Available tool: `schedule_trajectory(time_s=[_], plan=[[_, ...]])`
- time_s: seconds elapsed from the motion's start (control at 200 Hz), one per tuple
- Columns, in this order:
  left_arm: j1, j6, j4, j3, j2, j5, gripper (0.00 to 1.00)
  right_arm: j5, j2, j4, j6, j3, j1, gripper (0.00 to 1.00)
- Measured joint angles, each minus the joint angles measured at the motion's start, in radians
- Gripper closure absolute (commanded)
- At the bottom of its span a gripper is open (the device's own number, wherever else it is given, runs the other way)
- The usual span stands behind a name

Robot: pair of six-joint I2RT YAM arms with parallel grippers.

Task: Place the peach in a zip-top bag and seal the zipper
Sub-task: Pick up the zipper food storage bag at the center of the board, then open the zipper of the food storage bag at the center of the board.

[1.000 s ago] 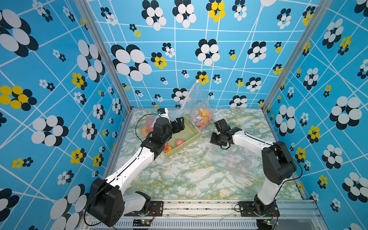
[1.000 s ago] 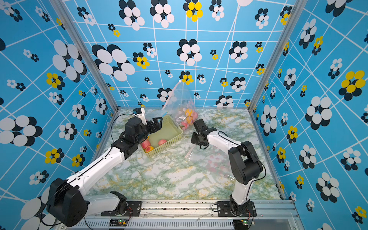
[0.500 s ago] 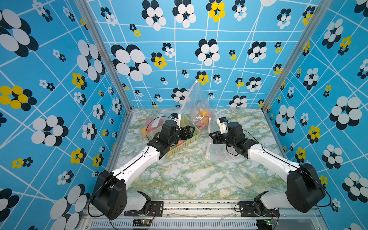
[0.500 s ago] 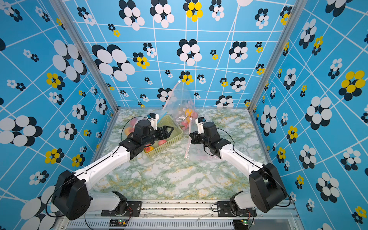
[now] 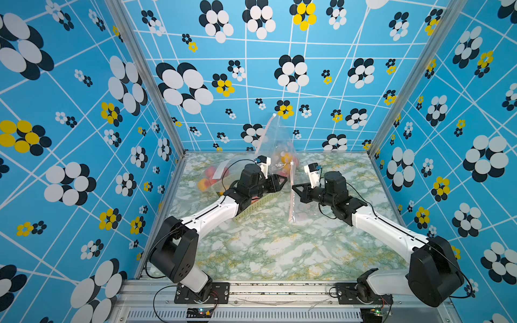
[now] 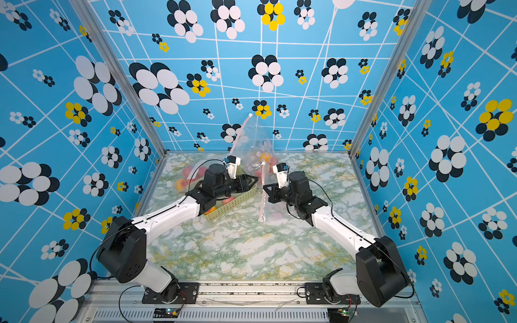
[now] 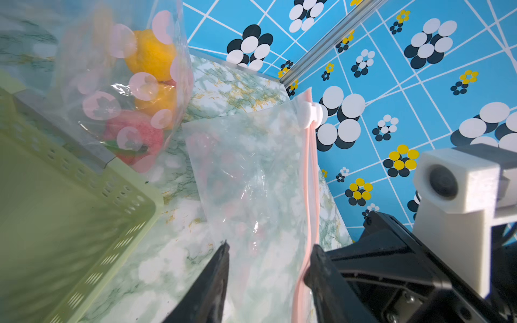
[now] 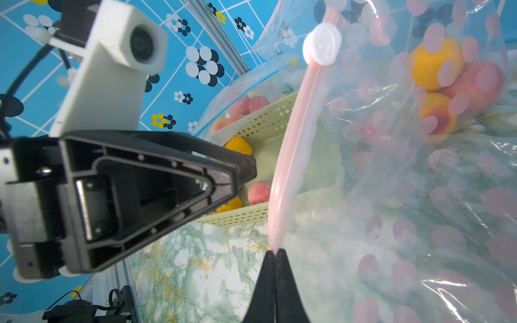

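Note:
A clear zip-top bag point(image 5: 303, 214) with pink dots lies on the marble table under my right arm, its pink zipper strip point(image 5: 291, 195) raised on edge. My right gripper point(image 5: 293, 186) point(image 8: 275, 251) is shut on that strip. The white slider point(image 8: 321, 44) point(image 7: 310, 114) sits at the strip's far end. My left gripper point(image 5: 285, 180) point(image 7: 270, 247) faces it from across, open, its jaws still just short of the strip. A reddish fruit shape point(image 8: 363, 134) shows blurred through the bag. A pink peach point(image 8: 258, 193) lies in the green basket point(image 5: 251, 207).
A second dotted bag point(image 5: 279, 151) holding peaches and yellow fruit leans on the back wall just behind both grippers. Another bag of fruit point(image 5: 212, 176) lies at the back left behind the basket. Patterned walls close in the table on three sides.
My left gripper left the basket and swung right to the bag's zipper, its jaws narrowing. My right arm stretched out and stood the zipper strip up on edge, still shut on it.

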Motion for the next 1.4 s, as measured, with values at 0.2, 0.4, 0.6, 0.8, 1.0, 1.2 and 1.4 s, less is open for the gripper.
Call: schedule_trajectory(time_s=[0.2,0.4,0.6,0.8,1.0,1.2,1.4], plan=[[-0.005,-0.021,0.045,0.01,0.031,0.043,0.5,0.0,-0.001,0.0,-0.003,-0.008,0.0,1.0],[-0.006,-0.021,0.063,0.011,0.031,0.053,0.5,0.0,-0.001,0.0,-0.003,-0.009,0.0,1.0],[-0.006,-0.032,0.063,0.011,0.039,0.053,0.5,-0.012,-0.001,0.0,-0.003,-0.009,0.0,1.0],[-0.006,-0.035,0.067,0.011,0.063,0.056,0.51,-0.018,-0.001,0.0,-0.003,-0.01,0.0,1.0],[-0.006,-0.036,0.067,0.014,0.066,0.059,0.56,-0.022,-0.001,0.0,-0.003,-0.01,0.0,1.0],[-0.006,-0.039,0.069,0.03,0.077,0.074,0.56,-0.022,-0.001,0.0,-0.007,-0.01,0.0,1.0],[-0.006,-0.043,0.069,0.031,0.079,0.1,0.56,-0.022,-0.001,0.0,-0.013,-0.01,0.0,1.0]])
